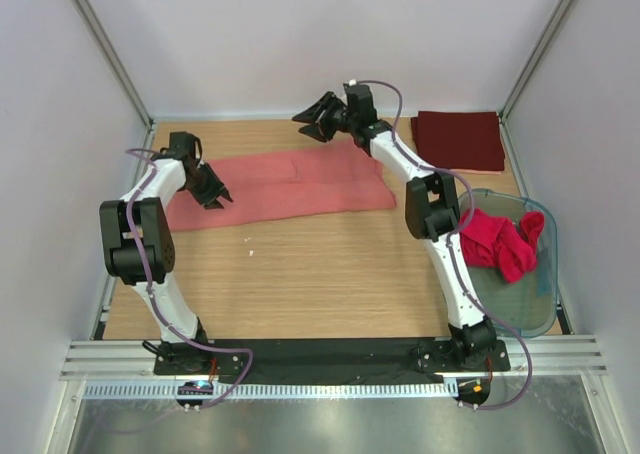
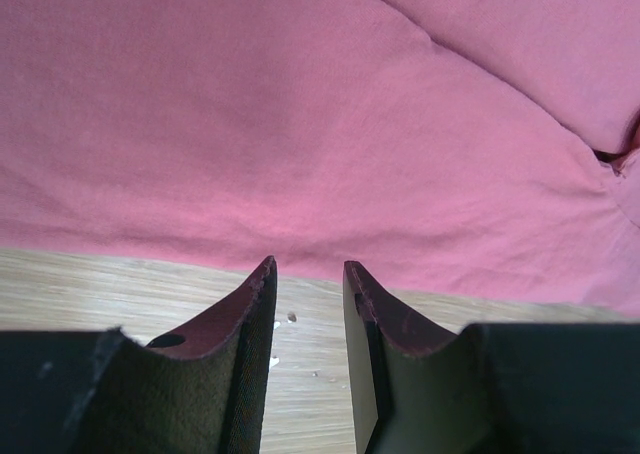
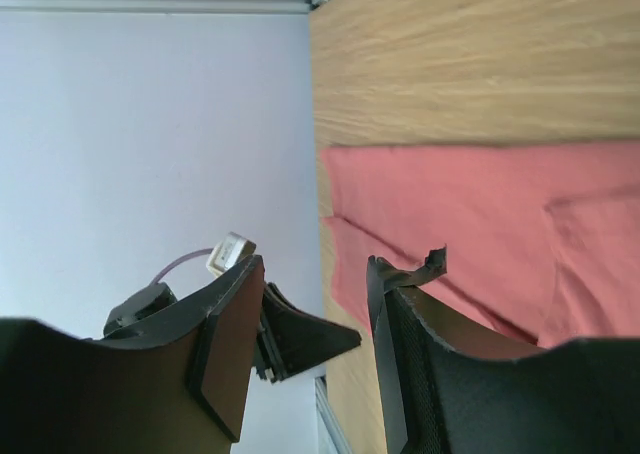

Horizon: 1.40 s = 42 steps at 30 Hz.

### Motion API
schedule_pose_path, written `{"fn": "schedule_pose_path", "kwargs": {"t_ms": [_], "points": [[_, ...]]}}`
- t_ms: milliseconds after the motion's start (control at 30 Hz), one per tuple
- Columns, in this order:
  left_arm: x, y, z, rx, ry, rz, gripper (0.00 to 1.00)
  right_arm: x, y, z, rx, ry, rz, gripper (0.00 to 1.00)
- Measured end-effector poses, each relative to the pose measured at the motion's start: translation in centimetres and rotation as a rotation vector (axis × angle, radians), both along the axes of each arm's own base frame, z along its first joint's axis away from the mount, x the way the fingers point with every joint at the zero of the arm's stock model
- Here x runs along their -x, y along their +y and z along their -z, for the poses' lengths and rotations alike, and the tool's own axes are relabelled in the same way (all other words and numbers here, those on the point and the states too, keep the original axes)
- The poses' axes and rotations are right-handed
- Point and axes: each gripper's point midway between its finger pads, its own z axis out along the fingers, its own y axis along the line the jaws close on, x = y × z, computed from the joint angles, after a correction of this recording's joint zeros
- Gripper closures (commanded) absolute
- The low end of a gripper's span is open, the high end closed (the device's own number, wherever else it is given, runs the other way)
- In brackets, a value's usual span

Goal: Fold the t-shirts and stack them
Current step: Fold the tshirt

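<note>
1. A salmon-pink shirt (image 2: pixel 300 124) is lying flat and filling the upper part of the view, its near hem running almost straight across.
2. A second layer of cloth (image 2: pixel 520 34) is overlapping the shirt at its upper right, its edge slanting down toward a small dark gap (image 2: pixel 604 156) at the shirt's right side.
3. A wooden table (image 2: pixel 100 294) is showing as a pale strip just below the shirt's hem.
4. The left gripper (image 2: pixel 308 270) is pointing at the shirt's hem, its two dark fingers (image 2: pixel 235 334) standing apart with nothing between them.
5. A few white specks (image 2: pixel 290 319) are lying on the table just below the shirt's hem.
</note>
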Motion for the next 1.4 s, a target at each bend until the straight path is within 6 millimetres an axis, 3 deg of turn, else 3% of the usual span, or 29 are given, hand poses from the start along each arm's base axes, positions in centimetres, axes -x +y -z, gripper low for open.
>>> {"fn": "schedule_pose_path", "kwargs": {"t_ms": [100,300,400,467,567,633,767,900,1000,1133,1267,1400], "points": [[0.0,0.2,0.0,-0.01,0.0,0.001,0.65,1.0,-1.6,-0.1,0.08,0.013,-0.005,0.47],[-0.4,1.1,-0.9,-0.072,-0.012,0.022,0.65,4.1,-9.7,3.9,0.452,0.09,0.012,0.47],[-0.2,2.1,-1.0,-0.13,0.0,0.034,0.63,8.2,-13.8,6.4,0.669,0.15,0.005,0.46],[0.3,2.8,-0.8,-0.176,0.019,0.042,0.61,12.0,-15.7,7.7,0.807,0.189,-0.023,0.45],[1.2,4.3,-0.1,-0.262,0.07,0.051,0.59,16.5,-17.2,8.5,0.961,0.209,-0.061,0.45],[1.4,5.1,0.5,-0.313,0.11,0.065,0.58,17.9,-17.2,8.5,1.013,0.208,-0.074,0.44],[1.4,6.4,2.6,-0.391,0.184,0.089,0.57,17.5,-17.8,9.5,1.073,0.215,-0.045,0.44],[2.6,7.1,4.9,-0.431,0.278,0.118,0.57,16.1,-19.3,12.3,1.143,0.252,-0.005,0.44],[2.4,7.4,4.8,-0.449,0.284,0.13,0.57,15.2,-20.3,14.8,1.197,0.285,0.012,0.44],[2.5,7.0,4.8,-0.463,0.288,0.148,0.56,12.0,-21.0,14.4,1.257,0.211,0.067,0.43],[3.6,4.5,4.8,-0.473,0.28,0.207,0.55,8.7,-21.7,14.0,1.318,0.137,0.094,0.42],[6.9,0.7,4.6,-0.397,0.288,0.264,0.52,5.3,-22.6,13.2,1.354,0.087,0.126,0.38]]}}
